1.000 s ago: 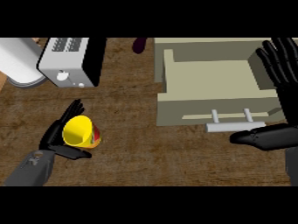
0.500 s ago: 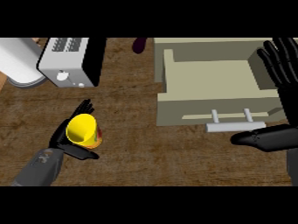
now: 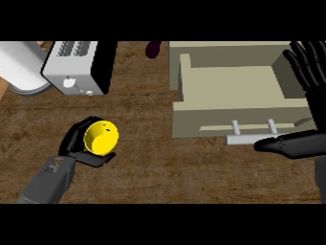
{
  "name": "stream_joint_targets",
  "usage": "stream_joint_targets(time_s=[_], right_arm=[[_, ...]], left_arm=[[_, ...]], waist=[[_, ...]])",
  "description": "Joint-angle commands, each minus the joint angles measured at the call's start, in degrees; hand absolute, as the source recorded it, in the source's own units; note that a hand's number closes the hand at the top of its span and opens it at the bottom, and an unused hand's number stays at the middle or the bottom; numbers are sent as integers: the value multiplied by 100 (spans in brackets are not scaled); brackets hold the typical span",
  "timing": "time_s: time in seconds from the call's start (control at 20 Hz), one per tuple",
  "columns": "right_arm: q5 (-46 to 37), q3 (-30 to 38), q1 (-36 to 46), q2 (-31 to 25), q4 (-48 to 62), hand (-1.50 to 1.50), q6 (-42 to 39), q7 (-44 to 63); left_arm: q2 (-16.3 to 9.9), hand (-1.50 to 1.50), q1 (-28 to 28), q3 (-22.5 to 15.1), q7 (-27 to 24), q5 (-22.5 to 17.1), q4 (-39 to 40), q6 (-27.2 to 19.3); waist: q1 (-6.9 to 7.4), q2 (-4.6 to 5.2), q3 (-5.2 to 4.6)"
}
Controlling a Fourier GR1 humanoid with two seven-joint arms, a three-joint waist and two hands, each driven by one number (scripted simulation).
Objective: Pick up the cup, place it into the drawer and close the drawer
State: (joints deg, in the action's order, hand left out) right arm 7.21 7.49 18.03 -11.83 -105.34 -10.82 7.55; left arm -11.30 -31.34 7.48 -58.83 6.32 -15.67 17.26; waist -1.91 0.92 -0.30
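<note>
A yellow cup (image 3: 100, 138) lies tilted in my left hand (image 3: 76, 148), whose fingers and thumb curl round it at the lower left of the counter. The beige drawer (image 3: 193, 115) stands pulled open at the right, its inside bare, with a pale bar handle (image 3: 244, 139) on its front. My right hand (image 3: 319, 103) is open, fingers straight up along the drawer's right side, thumb stretched left just below the handle. The cup is well left of the drawer.
A silver toaster (image 3: 81, 67) stands at the back left, with a white cylinder (image 3: 17, 64) beside it. A dark purple object (image 3: 153, 49) lies at the back, between toaster and drawer. Brown counter (image 3: 165, 167) lies between my hands.
My left hand has turned the cup and carried it slightly right and toward the back, so its yellow side now faces up. The right hand and drawer have stayed put.
</note>
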Motion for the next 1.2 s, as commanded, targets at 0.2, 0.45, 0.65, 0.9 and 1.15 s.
stream_joint_targets(time_s=[0.2,0.45,0.65,0.9,1.15], right_arm=[[312,219,-407,-143,-236,-150,-262,-78],[169,211,-503,-115,-55,-150,-265,-297],[128,257,-141,-85,65,-150,-46,-86],[34,230,-188,-140,66,-150,-51,6],[-132,121,-407,-12,-200,-150,63,-45]], left_arm=[[158,150,48,859,-926,-741,-118,-539],[323,150,-61,1365,-1007,-1216,-383,-839],[440,150,-357,1048,-670,-1045,-701,-581],[617,150,-796,763,343,-1076,-1703,-820],[941,150,-1071,362,1607,-1090,-2759,-989]], waist=[[-12,-43,10],[58,-51,18],[144,-73,25],[247,-129,36],[276,-152,38]])
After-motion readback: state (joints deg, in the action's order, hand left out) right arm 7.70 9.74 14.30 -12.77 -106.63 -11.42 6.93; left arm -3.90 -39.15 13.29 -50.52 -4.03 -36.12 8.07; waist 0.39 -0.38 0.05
